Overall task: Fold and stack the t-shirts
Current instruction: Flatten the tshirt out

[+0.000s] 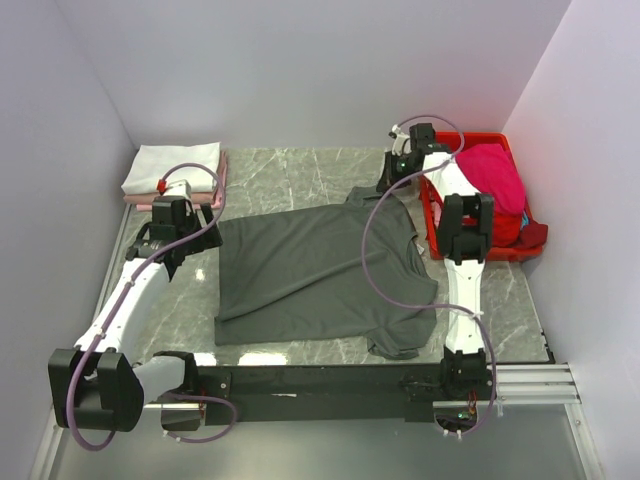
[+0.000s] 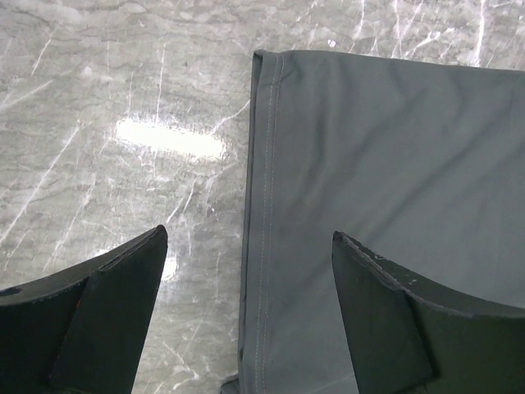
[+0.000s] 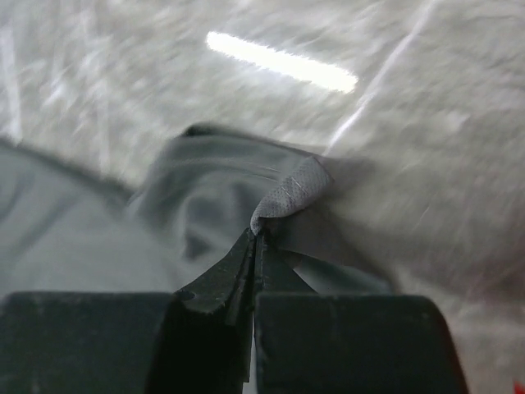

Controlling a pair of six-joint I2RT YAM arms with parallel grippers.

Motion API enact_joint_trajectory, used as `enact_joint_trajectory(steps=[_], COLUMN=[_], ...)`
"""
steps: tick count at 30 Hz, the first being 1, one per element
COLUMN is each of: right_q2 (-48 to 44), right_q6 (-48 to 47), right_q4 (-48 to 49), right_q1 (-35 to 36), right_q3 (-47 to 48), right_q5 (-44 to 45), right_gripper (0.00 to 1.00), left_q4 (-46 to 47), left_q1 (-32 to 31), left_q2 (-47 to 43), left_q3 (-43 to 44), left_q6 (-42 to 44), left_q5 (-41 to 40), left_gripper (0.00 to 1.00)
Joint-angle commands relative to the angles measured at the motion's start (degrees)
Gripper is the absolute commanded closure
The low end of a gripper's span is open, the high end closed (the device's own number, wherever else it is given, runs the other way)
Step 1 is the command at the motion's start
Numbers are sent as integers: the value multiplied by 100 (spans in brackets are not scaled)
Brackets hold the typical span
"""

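A dark charcoal-grey t-shirt (image 1: pixel 310 275) lies spread flat on the marble table. My left gripper (image 1: pixel 203 240) hovers open over its left hem. In the left wrist view the stitched hem (image 2: pixel 262 205) runs between the wide-apart fingers of the left gripper (image 2: pixel 250 246), and nothing is held. My right gripper (image 1: pixel 385 185) is at the shirt's far right sleeve, beside the crate. In the right wrist view the right gripper (image 3: pixel 258 238) is shut, pinching a raised fold of the grey cloth (image 3: pixel 291 193).
Folded white (image 1: pixel 172 165) and pale pink (image 1: pixel 216 188) tees are stacked at the back left corner. A red crate (image 1: pixel 478 137) at the back right holds a magenta tee (image 1: pixel 492 172) and other cloth. Walls close in on three sides.
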Motion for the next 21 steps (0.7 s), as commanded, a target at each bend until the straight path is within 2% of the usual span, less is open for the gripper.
enact_joint_trajectory(steps=[1,10,15,17,18,19,21], right_q2=[-1105,-1984,-2704,-3020,-3118,-3214,-3531], right_q6=[-637,-1841,-2623,-2956,-3045,-3142,-3178], right_q4=[424,134,292,319,249,196,195], right_q1=[-8,553,1204,1520,1591,1644,1627], right_q3=[-411,-1983,-3407,-3776,-4013,-4085,-4208], right_q5=[-456,-518,59,263,351,378,335], right_gripper=[100,97,94,88,82,68,60], left_q4=[166,148,140,131,131,131,131], left_q1=[14,14,14,14,14,14,14], left_q2=[13,31,22,22,22,22,13], left_q3=[185,193,176,176,176,185,185], left_q6=[61,44,44,44,44,44,44], left_q5=[-8,80,106,115,115,124,141], left_gripper=[14,14,14,14,14,14,14])
